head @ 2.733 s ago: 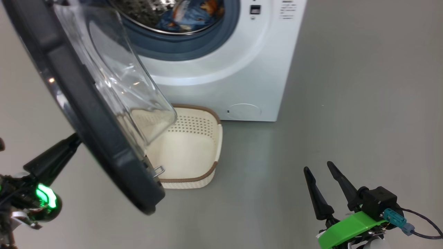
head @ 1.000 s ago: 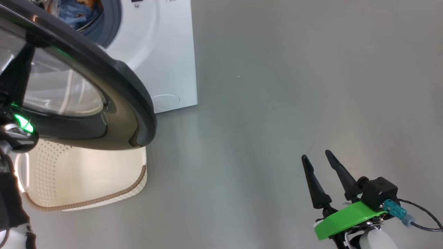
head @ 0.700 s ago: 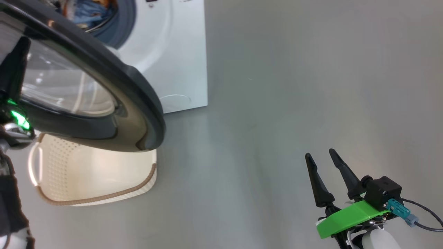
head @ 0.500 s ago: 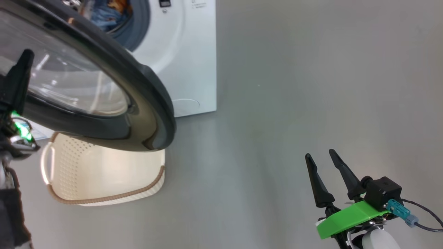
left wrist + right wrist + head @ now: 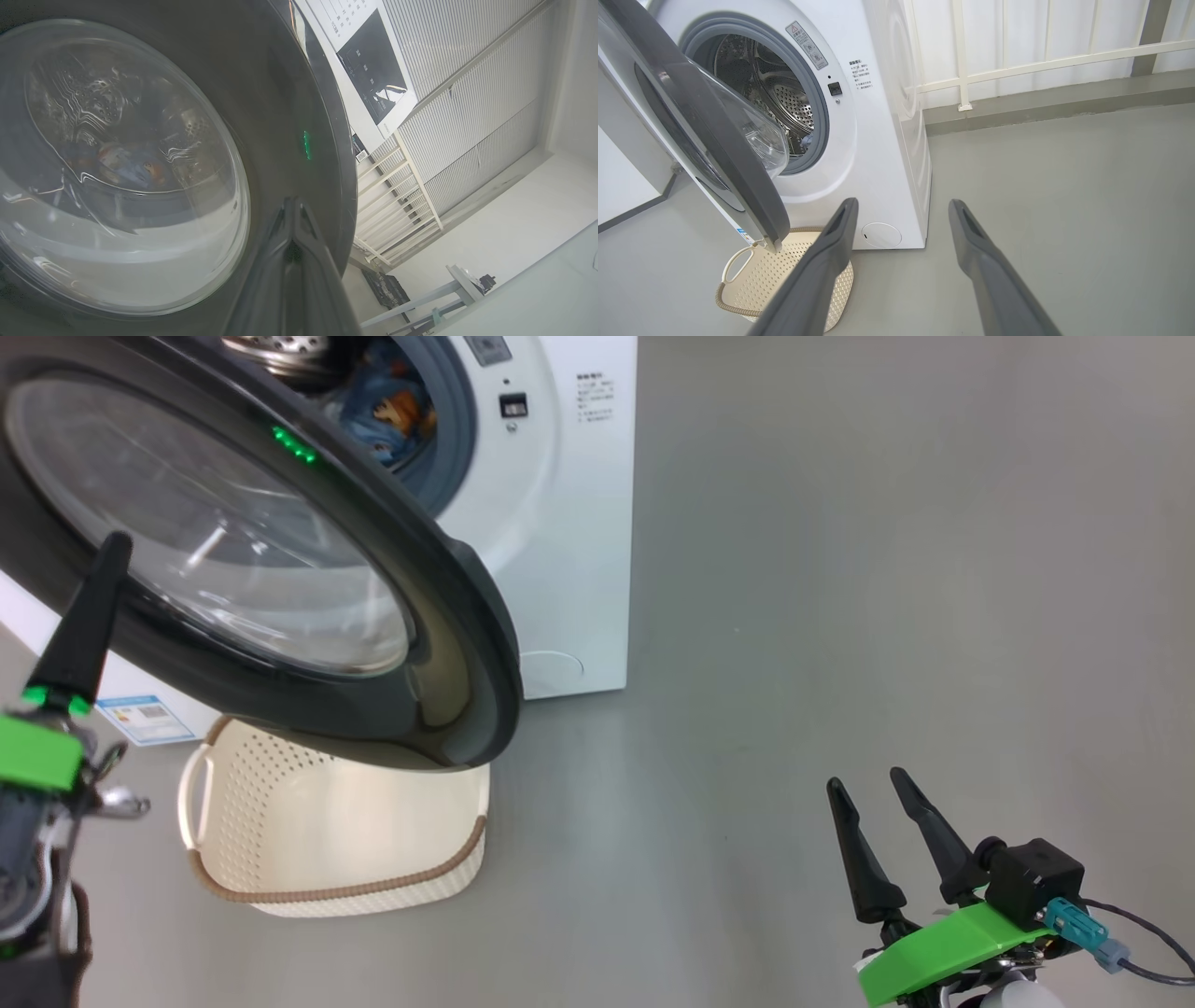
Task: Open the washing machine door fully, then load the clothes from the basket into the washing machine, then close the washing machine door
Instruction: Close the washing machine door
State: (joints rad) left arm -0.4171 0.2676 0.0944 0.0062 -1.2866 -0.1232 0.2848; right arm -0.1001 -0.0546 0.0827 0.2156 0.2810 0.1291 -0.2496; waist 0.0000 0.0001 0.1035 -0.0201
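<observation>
**While the door is hanging half open, the left claw is lining up the closing push**

Since the clothes (image 5: 387, 406) are already lying in the drum of the washing machine (image 5: 569, 569) and the basket (image 5: 373, 905) is sitting bare on the floor at its foot, the step in hand is judged to be the closing. The washing machine door (image 5: 280, 569) is standing roughly half swung, hinged at the left of the opening, with its free edge hanging out over the basket on the near side. The left gripper (image 5: 107, 569), its fingers pressed together into one point and pinching nothing, is lying against or just beside the door's outer black ring, left of the glass bowl; contact cannot be told for sure. From that claw the opening is lying far and to the right, so the push is probably heading that way, square to the door's face. The right gripper (image 5: 868, 803) is hovering spread and empty at the near right, well apart from the door, so the left arm is the nearer.
</observation>
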